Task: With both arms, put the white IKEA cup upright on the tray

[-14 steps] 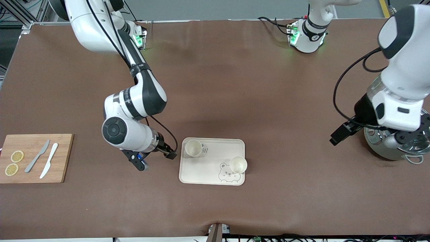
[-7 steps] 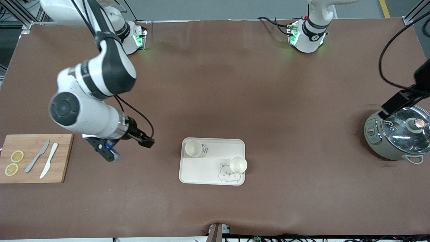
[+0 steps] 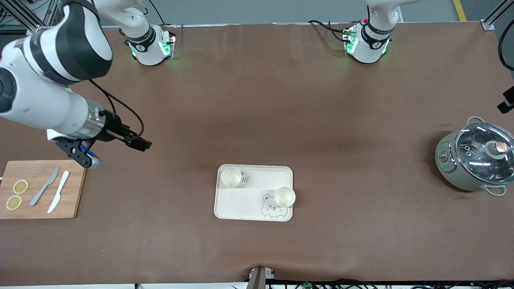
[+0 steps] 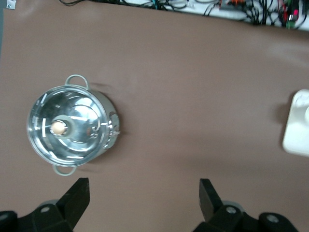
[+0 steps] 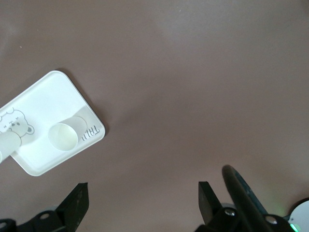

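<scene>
Hovering raised: right hand [image 3: 82, 154], left hand [image 4: 144, 191], apparently empty.

White arms [image 3: 52, 100], seemingly black-banded joints

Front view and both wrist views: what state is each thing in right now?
Tray: flat on the table, holding two cups.
Cup by the lettering: upright, on the tray.
Cup by the bear face: upright, on the tray.
Pot: glass lid on.
Left gripper: open, empty, over bare table beside the pot.
Right gripper: open, empty, over bare table.
Cutting board: holds two knives and two lemon slices.
</scene>
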`<state>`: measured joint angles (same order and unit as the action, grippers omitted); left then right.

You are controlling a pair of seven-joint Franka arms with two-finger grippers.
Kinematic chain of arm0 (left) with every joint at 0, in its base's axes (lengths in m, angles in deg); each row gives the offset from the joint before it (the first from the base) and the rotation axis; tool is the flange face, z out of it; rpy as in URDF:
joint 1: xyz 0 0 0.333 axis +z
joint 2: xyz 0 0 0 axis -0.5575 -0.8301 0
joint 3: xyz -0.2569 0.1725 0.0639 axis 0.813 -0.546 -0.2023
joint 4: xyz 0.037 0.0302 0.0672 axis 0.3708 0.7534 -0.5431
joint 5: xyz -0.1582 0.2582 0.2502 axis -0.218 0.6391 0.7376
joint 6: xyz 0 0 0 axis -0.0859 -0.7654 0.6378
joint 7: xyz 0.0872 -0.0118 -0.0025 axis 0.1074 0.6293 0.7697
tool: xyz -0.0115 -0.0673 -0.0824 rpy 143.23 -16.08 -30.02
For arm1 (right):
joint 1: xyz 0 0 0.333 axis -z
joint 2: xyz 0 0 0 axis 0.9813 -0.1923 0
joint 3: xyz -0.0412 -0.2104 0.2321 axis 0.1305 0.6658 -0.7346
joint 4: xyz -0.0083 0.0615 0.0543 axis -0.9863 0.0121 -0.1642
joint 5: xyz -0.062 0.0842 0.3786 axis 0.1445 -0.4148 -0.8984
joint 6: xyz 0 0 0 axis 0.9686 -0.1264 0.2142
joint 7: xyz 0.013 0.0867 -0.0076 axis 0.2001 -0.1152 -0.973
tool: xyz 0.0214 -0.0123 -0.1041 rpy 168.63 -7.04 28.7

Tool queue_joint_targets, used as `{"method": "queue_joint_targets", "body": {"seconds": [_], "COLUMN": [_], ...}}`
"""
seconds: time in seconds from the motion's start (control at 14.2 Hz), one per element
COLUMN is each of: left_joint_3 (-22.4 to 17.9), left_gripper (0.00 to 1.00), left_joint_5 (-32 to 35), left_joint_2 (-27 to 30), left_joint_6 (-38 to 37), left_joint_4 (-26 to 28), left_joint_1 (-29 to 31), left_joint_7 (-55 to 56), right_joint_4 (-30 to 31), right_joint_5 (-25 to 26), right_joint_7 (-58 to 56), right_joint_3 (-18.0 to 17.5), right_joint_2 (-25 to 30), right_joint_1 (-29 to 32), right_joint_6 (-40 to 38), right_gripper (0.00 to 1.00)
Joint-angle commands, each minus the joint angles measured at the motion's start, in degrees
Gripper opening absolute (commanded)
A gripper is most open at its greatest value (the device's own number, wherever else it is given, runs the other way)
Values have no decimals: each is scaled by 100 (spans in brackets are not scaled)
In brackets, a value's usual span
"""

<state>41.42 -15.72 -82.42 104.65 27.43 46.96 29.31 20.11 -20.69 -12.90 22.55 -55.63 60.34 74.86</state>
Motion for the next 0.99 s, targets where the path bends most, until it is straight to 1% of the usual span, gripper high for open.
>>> {"method": "queue_joint_targets", "body": {"seconds": [0.0,0.07,0.21,0.35,0.42,0.49,0.7,0.77,0.92], "left_joint_3": [52,70,131,324,386,352,255,80,-473], "left_gripper": [100,100,100,100,100,100,100,100,100], "left_joint_5": [54,46,54,20,19,19,11,11,11], "left_joint_2": [233,312,339,401,479,706,1278,1402,1570], "left_joint_6": [-267,-372,-653,-813,-813,-735,-120,-84,-92], "left_joint_4": [125,134,151,221,361,632,1599,1767,1918], "left_joint_1": [90,73,55,55,11,-215,-664,-970,-1638], "left_joint_7": [-327,-310,-301,-310,-283,-240,-20,120,367], "right_joint_4": [556,565,574,566,566,566,566,566,574], "right_joint_5": [89,141,457,502,702,948,1029,1073,1388], "right_joint_7": [-830,-1207,-2024,-2579,-3095,-3527,-3960,-4153,-4523], "right_joint_3": [-72,-72,-72,-72,-72,-72,-72,-72,-81], "right_joint_2": [560,604,727,789,868,912,1123,1219,1456], "right_joint_1": [398,555,776,1083,1171,1242,1497,1515,1506], "right_joint_6": [-9,-123,-264,-353,-353,-353,-511,-511,-616], "right_gripper": [100,100,100,100,100,100,100,100,100]}}
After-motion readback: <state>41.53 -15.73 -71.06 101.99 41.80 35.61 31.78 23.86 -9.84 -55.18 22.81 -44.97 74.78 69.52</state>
